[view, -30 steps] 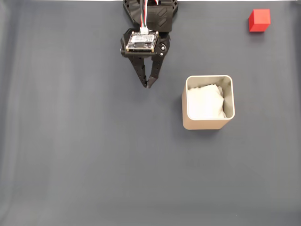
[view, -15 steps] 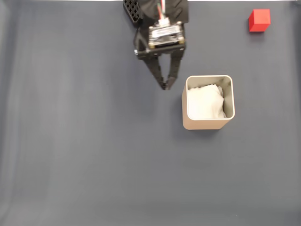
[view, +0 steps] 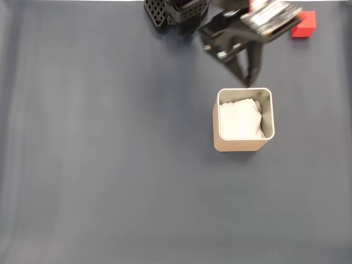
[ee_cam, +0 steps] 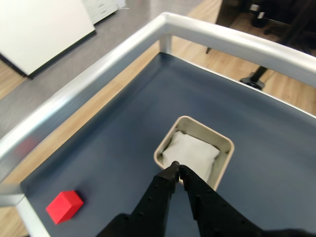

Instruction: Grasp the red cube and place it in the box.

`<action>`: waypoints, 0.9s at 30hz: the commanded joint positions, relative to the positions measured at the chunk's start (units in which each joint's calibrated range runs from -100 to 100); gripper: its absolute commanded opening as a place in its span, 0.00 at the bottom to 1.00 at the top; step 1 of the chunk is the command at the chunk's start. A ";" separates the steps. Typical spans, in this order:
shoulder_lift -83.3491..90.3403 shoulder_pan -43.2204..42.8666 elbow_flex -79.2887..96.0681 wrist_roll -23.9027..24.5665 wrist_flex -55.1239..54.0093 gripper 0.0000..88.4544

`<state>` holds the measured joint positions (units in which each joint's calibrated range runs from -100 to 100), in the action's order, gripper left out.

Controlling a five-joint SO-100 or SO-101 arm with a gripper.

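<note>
Our gripper [ee_cam: 177, 167] is clenched and empty, its tips above the near rim of the box [view: 242, 144]. The red cube [ee_cam: 64, 206] sits apart on the tabletop [view: 110, 165].

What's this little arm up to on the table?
A small robot arm is working over a dark table. Its gripper is shut and holds nothing, hanging near the upper rim of the beige box, which has white padding inside. The red cube sits untouched in the far top right corner in the fixed view, apart from the box, so it has not yet been picked up.
</note>
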<state>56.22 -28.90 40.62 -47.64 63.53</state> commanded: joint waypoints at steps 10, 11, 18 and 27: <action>-5.03 -21.26 -6.16 -0.49 6.52 0.00; -5.29 -22.54 -6.16 -0.54 6.93 0.00; -8.40 -29.71 -6.53 0.20 7.34 0.00; -13.94 -37.16 -10.08 4.49 7.50 0.02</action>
<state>43.11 -64.45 34.34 -44.57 70.59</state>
